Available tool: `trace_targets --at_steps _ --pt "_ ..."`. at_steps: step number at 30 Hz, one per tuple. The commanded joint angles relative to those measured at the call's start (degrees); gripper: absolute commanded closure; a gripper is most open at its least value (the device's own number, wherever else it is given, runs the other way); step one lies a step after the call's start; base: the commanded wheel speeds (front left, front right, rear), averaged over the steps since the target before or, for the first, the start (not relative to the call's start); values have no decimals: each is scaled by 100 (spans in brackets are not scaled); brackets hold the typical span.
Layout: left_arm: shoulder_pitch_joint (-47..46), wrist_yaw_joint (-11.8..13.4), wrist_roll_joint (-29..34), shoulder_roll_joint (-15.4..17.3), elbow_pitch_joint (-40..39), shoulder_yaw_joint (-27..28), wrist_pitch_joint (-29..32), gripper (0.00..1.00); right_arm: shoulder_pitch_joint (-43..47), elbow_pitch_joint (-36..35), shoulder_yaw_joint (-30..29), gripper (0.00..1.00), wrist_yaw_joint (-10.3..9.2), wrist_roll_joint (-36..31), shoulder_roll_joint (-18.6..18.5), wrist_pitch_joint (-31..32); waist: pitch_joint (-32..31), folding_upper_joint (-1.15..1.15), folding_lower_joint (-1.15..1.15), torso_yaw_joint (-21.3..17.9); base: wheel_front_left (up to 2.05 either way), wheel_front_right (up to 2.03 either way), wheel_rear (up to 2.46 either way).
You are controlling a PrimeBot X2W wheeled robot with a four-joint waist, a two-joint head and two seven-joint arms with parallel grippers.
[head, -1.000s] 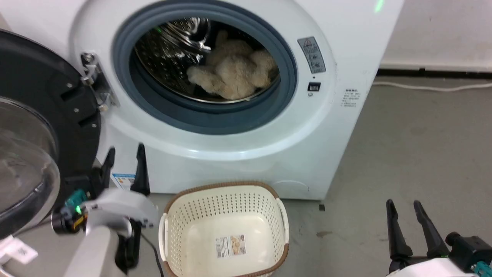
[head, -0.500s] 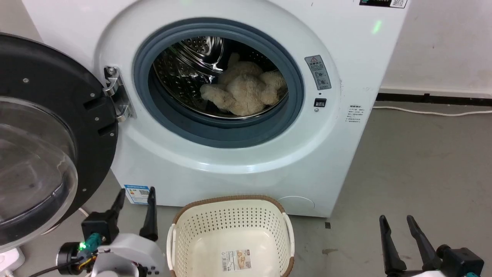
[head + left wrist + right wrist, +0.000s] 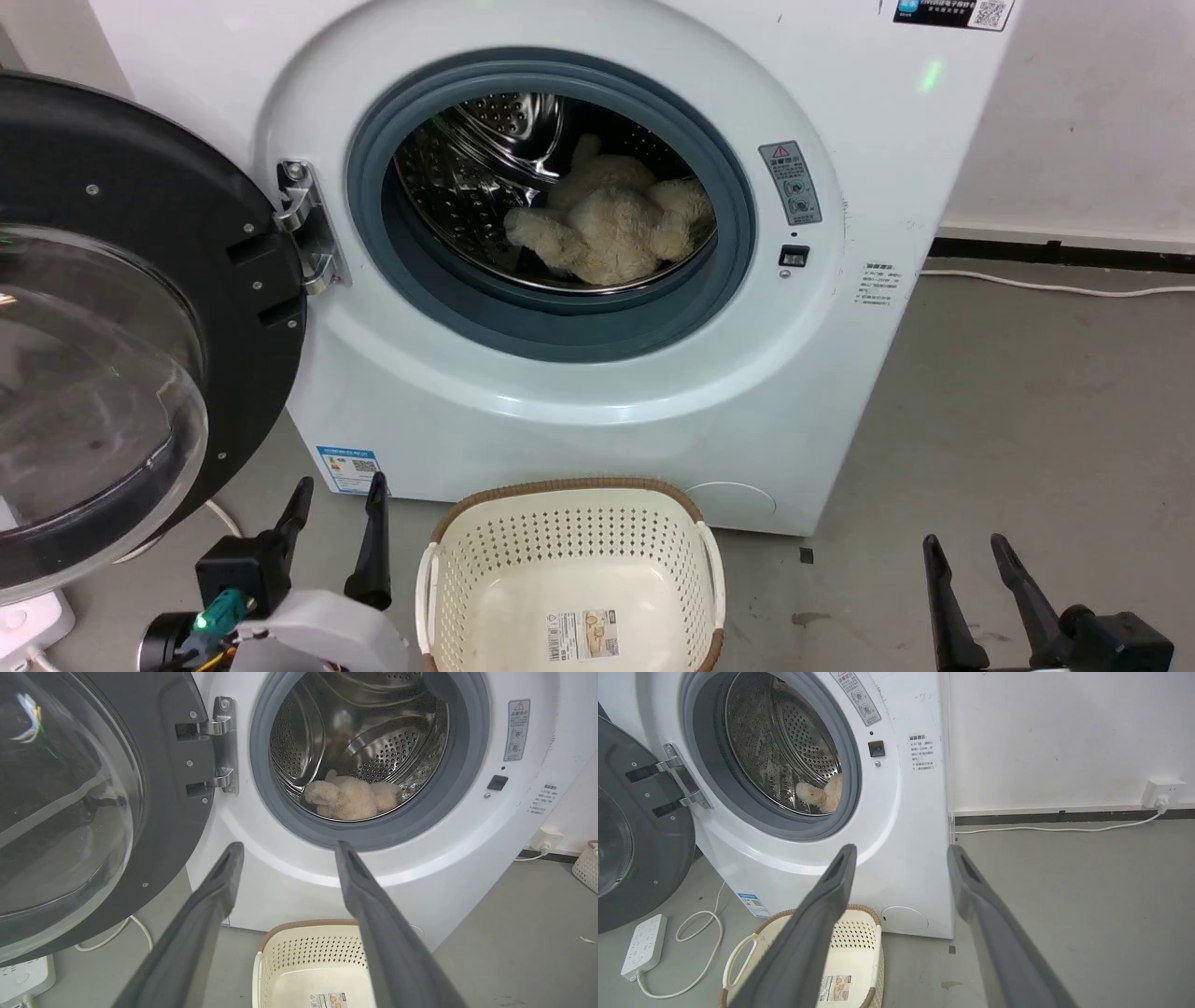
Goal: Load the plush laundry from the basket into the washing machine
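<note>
At the far left of the scene we see the round door [image 3: 112,308] of the washing machine [image 3: 840,392]. It is swung fully open, with its black rim and clear bowl turned toward us. Below it a white power strip [image 3: 644,945] lies on the grey floor [image 3: 1027,392], and its cord makes a loop beside it.

To the right of the door, low and near us, our left gripper [image 3: 342,481] points toward the machine. Its two dark fingers are spread apart and nothing is between them. Just right of it the basket [image 3: 569,490] stands on the floor, close in front of the washer. Its pale bottom with the label sticker [image 3: 582,635] is open to view.

Farther back, above the basket, a grey rubber ring [image 3: 551,327] goes around the opening. The plush laundry [image 3: 611,238] lies inside the steel drum [image 3: 467,177], on its lower part, well apart from both grippers. Right of the opening the white front carries a warning label [image 3: 792,182].

At the near right, our right gripper [image 3: 963,539] also points forward. Its fingers are spread and they hold nothing. At the far right a white cable [image 3: 1064,829] runs along the foot of the wall to a socket [image 3: 1164,788].
</note>
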Motion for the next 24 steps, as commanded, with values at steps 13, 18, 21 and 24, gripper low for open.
trace_targets --at_steps 13,18,21,24 --pt "300 41 -156 95 -451 17 133 0 35 -132 27 0 -4 -9 -3 -25 9 0 0 14 0 0 0" --pt "278 27 -189 117 -462 25 108 0 10 -132 44 0 -4 -20 -3 -25 33 0 0 15 0 0 0" --pt "196 22 -161 90 -445 5 144 100 -6 -99 35 100 0 -1 0 4 34 0 0 15 0 0 0" --pt "196 21 -159 85 -446 -4 144 100 -6 -98 33 100 0 -2 0 5 35 0 0 14 0 0 0"
